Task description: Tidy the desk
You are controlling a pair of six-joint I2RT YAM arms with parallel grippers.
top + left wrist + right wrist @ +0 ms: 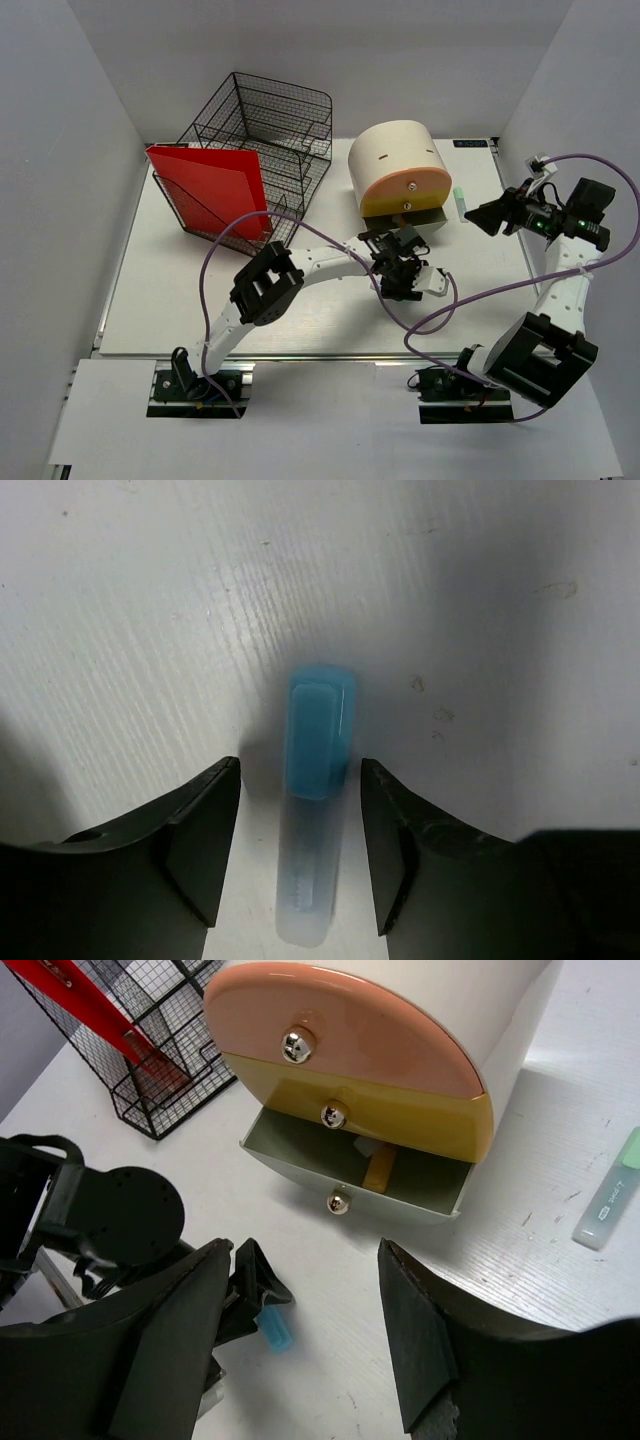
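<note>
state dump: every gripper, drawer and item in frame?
left gripper: open, straddling blue-capped tube, not touching
right gripper: open, empty
blue-capped tube: capped, flat on desk
green-capped tube: capped, flat on desk
drawer unit: bottom drawer open, upper two shut
red folder: standing in mesh tray

From the overhead camera I see a small booth closed in by three plain, pale grey walls: a left wall [60, 150], a back wall [320, 50] and a right wall [590, 90], all bare and matte. They rise from the edges of a white tabletop [170, 310]. Light is soft and even, casting only faint, blurred shadows.
</note>
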